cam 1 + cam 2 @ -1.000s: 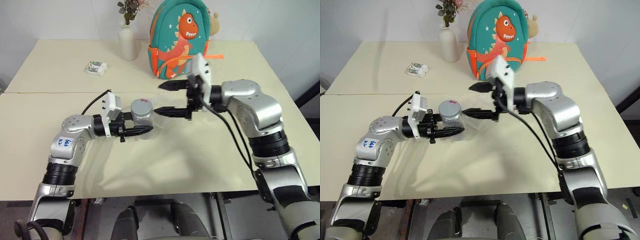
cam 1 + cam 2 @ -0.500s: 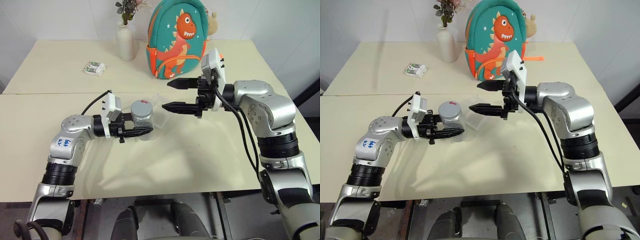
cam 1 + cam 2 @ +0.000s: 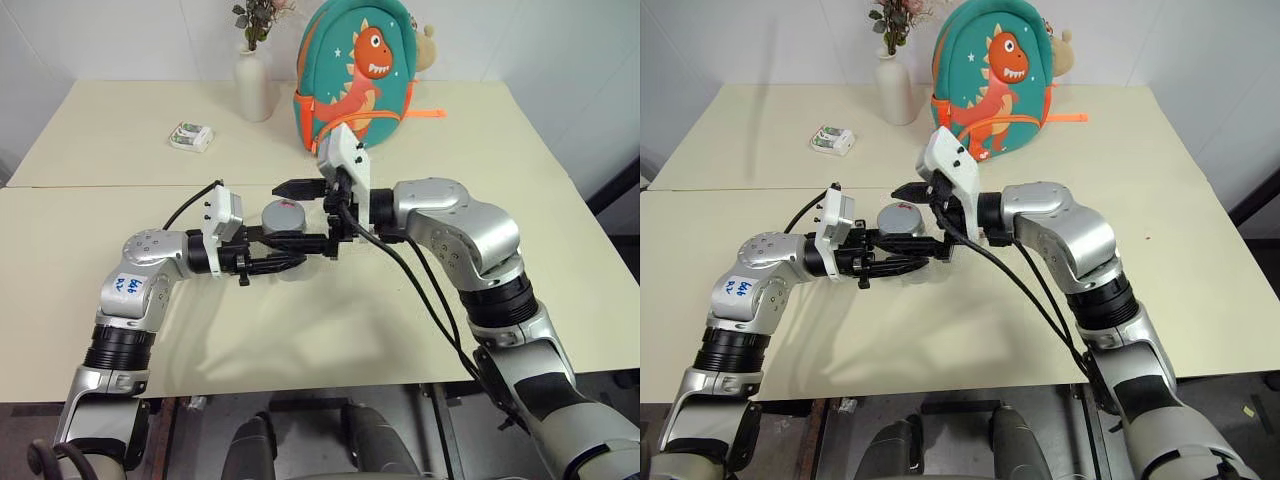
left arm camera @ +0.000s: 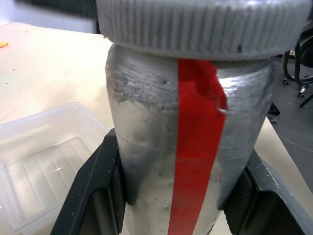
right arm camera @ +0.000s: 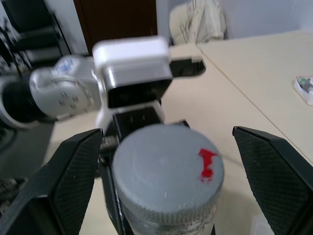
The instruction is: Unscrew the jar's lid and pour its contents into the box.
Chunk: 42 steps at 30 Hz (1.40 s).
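Note:
My left gripper [image 3: 281,252] is shut on the body of the small jar [image 4: 161,147], holding it upright just above the table. A red stripe runs down the jar's body. The grey ribbed lid [image 5: 167,169], with a small red mark, sits on top of the jar. My right gripper [image 3: 273,212] reaches in from the right, open, with one black finger on each side of the lid and apart from it. The clear shallow box [image 4: 44,166] lies on the table just beyond the jar. The contents are not clearly visible.
A teal dinosaur backpack [image 3: 360,70] and a white flower vase [image 3: 254,85] stand at the back of the table. A small white-green packet [image 3: 191,136] lies at the back left. A seam runs across the tabletop [image 3: 400,330].
My right gripper has swung left to the jar, and its open fingers now flank the lid. The left gripper and the jar have stayed still.

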Each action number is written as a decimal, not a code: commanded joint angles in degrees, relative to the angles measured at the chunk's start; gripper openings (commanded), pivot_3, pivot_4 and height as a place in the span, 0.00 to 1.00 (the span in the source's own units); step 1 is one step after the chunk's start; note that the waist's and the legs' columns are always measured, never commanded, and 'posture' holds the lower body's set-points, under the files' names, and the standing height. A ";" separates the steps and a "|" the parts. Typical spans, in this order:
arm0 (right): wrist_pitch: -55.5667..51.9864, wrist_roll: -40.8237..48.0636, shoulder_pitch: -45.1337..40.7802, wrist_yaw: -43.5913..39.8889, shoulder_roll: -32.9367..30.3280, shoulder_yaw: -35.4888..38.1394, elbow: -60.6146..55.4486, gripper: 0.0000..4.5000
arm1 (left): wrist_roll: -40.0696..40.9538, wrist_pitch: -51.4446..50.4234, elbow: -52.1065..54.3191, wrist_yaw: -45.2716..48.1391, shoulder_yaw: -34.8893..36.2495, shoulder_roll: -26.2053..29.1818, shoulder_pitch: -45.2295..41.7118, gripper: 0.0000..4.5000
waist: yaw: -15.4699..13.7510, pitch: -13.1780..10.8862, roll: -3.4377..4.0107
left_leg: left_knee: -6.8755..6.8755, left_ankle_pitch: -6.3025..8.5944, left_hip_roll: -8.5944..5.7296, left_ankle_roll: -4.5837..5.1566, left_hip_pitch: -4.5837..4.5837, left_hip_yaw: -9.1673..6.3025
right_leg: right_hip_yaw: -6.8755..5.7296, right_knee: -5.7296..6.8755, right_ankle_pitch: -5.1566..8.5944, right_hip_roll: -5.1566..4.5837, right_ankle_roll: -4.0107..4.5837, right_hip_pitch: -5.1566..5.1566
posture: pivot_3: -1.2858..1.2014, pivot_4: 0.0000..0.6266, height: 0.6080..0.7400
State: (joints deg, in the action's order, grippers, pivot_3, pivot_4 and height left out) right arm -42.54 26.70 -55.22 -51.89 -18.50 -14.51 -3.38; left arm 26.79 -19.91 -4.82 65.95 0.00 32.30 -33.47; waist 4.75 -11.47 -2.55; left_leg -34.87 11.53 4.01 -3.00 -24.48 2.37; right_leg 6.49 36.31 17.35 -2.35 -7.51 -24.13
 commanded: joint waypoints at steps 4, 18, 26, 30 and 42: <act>2.02 -0.98 -1.59 0.43 0.56 2.08 1.16 0.99 | 0.55 0.51 1.93 -0.04 0.51 -0.15 -0.96 0.46 | 0.00 0.00 0.00 | 0.00 0.00 0.00 0.00 0.00 0.00 | 0.00 0.01 0.00 0.00 0.00 0.00 | 0.52 0.24 1.00; 2.45 0.65 -0.30 -2.43 -6.37 7.48 3.63 0.99 | 0.46 1.21 1.30 0.00 0.30 -0.05 -1.01 0.46 | 0.01 0.00 0.00 | 0.00 0.00 0.00 0.00 0.00 0.00 | 0.00 0.01 0.00 0.00 0.00 0.00 | 0.52 0.24 1.00; 2.72 0.80 0.47 -3.25 -8.49 8.53 4.90 0.99 | 0.29 1.26 1.06 0.28 0.49 -0.08 -1.12 0.46 | -0.01 0.00 0.00 | -0.03 0.00 0.00 0.00 -0.01 0.00 | 0.01 0.00 0.00 0.00 0.00 0.00 | 0.52 0.24 1.00; 2.37 1.22 1.27 -5.08 -9.18 8.54 3.85 0.99 | 0.24 1.29 0.92 0.45 0.60 0.05 -1.20 0.46 | 0.08 0.00 0.00 | 0.04 0.00 0.00 0.00 0.00 0.00 | 0.01 0.01 0.00 0.02 0.01 -0.03 | 0.52 0.24 1.00; 1.25 4.39 0.50 -10.33 -8.36 7.91 0.97 0.99 | 0.18 1.19 1.00 0.56 0.64 0.24 -1.08 0.46 | 0.01 0.00 0.00 | -0.04 0.00 0.00 0.00 -0.04 0.00 | 0.01 0.04 0.00 0.01 0.00 -0.05 | 0.52 0.24 1.00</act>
State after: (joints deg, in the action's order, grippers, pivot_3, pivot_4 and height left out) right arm -41.39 29.66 -53.01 -61.76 -27.51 -7.15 -0.23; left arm 26.71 -19.71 -5.34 66.13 0.03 32.21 -33.91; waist 4.76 -11.47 -2.55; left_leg -34.91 11.53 4.01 -3.00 -24.52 2.37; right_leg 6.50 36.35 17.35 -2.34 -7.51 -24.18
